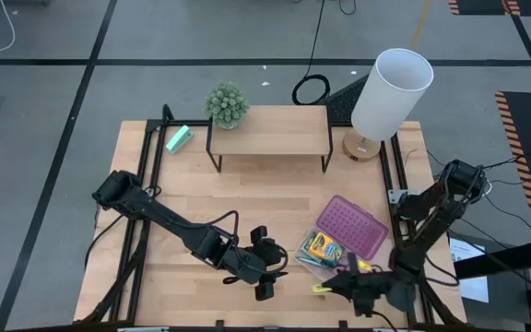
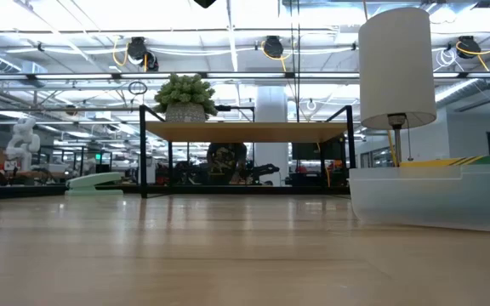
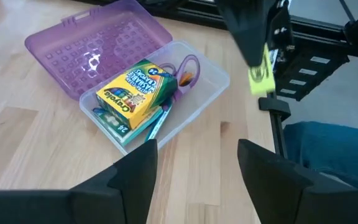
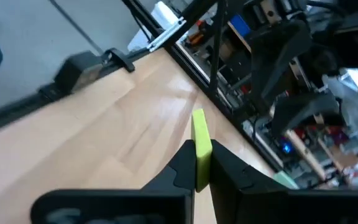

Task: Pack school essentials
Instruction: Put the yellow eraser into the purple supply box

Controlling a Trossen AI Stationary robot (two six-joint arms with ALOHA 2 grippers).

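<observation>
An open clear box (image 1: 332, 264) with its purple lid (image 1: 351, 226) laid back stands near the table's front right. In it lie the yellow-green crayon box (image 3: 135, 93), purple-handled scissors (image 3: 185, 70) and a greenish pack (image 3: 112, 121) under the crayons. My right gripper (image 1: 332, 288) is at the near edge just in front of the box, shut on the tiny yellow piece (image 1: 321, 289). My left gripper (image 1: 275, 267) stands open to the box's left, its fingers pointing at the box with nothing between them. My right gripper pinches the tiny yellow piece (image 4: 200, 146) between its two fingers, on its flat sides. One end of the piece (image 4: 199, 121) sticks out past the fingertips. In the left wrist view the piece (image 3: 261, 73) hangs below the fingers, clear of the table.
At the back of the table stand a wooden shelf (image 1: 268, 129), a small plant (image 1: 226, 104) on it and a white lamp (image 1: 390, 97) at the right. A mint-green block (image 1: 179, 138) lies at the back left. Bare wood spreads across the table's middle and left.
</observation>
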